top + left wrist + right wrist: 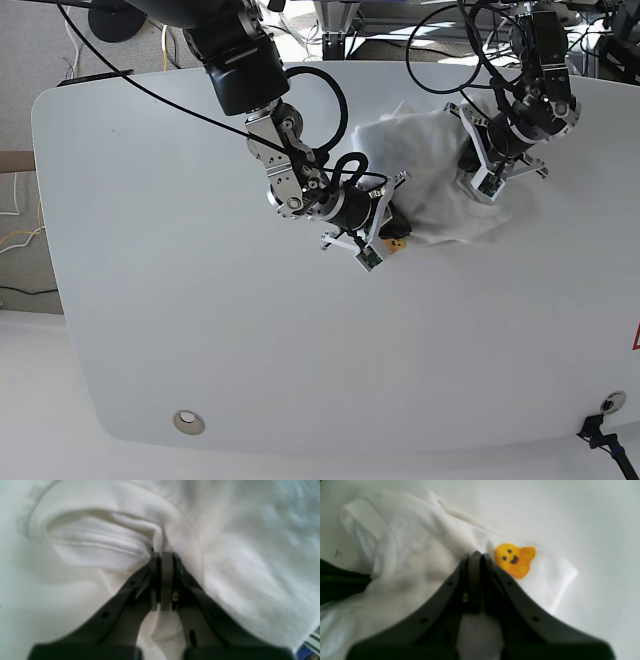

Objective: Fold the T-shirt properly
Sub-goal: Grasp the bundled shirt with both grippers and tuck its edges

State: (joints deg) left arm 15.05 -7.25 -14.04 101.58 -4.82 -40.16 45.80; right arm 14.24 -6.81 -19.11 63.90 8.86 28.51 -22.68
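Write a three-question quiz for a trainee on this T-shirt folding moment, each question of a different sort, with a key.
1. True or false: the T-shirt lies flat and fully spread on the table.
2. Multiple choice: the yellow emblem shows close beside which pincer? A) left pincer B) right pincer C) neither
3. Fill in: both pincers are ____ on the fabric.

Key
1. False: it is bunched in a crumpled heap between the two arms.
2. B: in the right wrist view the emblem sits just beside the fingertips.
3. Shut: in each wrist view the jaws are closed together with white cloth pinched at the tips.
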